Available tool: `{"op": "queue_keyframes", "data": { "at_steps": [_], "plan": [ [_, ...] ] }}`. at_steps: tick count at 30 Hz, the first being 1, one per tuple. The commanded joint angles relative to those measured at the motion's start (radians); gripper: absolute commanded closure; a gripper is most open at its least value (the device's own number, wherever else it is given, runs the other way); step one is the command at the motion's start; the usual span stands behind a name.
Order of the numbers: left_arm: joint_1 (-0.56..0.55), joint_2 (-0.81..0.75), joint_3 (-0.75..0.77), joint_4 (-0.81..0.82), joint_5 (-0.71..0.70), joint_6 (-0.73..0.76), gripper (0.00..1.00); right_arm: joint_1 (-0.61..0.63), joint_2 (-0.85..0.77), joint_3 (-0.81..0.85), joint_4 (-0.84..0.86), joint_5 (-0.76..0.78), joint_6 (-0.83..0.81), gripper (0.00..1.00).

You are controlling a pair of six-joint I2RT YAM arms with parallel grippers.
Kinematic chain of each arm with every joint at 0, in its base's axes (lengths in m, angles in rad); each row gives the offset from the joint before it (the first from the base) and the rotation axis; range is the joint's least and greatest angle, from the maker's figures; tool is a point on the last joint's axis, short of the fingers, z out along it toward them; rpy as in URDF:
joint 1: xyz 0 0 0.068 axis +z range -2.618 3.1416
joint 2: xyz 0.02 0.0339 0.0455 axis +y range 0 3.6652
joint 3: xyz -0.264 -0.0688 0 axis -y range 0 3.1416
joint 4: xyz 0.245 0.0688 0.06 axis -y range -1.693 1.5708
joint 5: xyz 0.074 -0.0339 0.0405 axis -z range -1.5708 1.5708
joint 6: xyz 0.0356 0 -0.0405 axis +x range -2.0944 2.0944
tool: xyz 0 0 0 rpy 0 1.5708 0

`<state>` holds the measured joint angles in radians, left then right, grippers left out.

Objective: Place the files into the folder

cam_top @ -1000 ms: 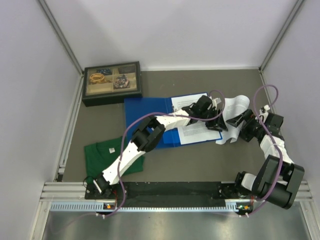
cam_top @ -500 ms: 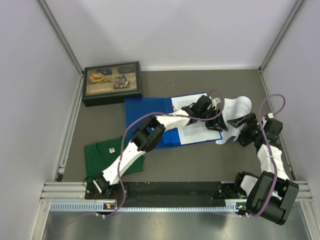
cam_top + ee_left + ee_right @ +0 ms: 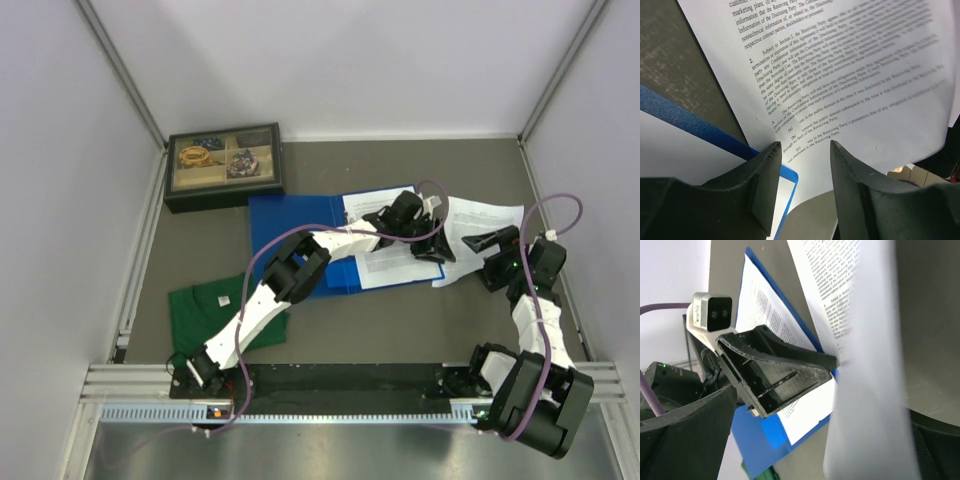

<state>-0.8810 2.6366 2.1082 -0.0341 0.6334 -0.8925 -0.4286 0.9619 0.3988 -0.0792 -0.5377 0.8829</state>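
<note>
The loose sheet (image 3: 492, 218) of the files, curling upward a second ago, is now lying spread flatter toward the right wall, and the right arm is sitting close to that wall. The right gripper (image 3: 472, 242) is standing wide open at the sheet's near edge, gripping nothing; in its wrist view the paper is showing blurred between the fingers. The left gripper (image 3: 436, 252) is reaching across the open folder (image 3: 290, 235), its jaws about half open with a clear gap; the sheet's lower edge is running into that gap, unclamped. Another printed page (image 3: 385, 265) is lying on the folder's right half. The compartment box (image 3: 225, 165) is sitting just beside the folder's far left corner, the green shirt (image 3: 205, 315) near its near left corner. Bare table (image 3: 420, 165) is lying open behind the folder
</note>
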Motion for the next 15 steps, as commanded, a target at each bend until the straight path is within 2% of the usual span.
{"op": "queue_keyframes", "data": {
  "at_steps": [1, 4, 9, 15],
  "plan": [
    [0.013, 0.063, -0.051, -0.116, -0.075, 0.053, 0.5, -0.004, -0.011, 0.057, 0.033, 0.071, -0.07, 0.02],
    [0.013, 0.066, -0.051, -0.118, -0.072, 0.053, 0.5, -0.006, 0.006, 0.095, -0.091, 0.146, -0.119, 0.05],
    [0.013, 0.069, -0.051, -0.118, -0.069, 0.055, 0.5, -0.006, 0.072, 0.126, -0.203, 0.248, -0.154, 0.07],
    [0.013, 0.066, -0.05, -0.122, -0.069, 0.061, 0.5, -0.009, 0.185, 0.138, -0.231, 0.31, -0.144, 0.08]
  ]
}}
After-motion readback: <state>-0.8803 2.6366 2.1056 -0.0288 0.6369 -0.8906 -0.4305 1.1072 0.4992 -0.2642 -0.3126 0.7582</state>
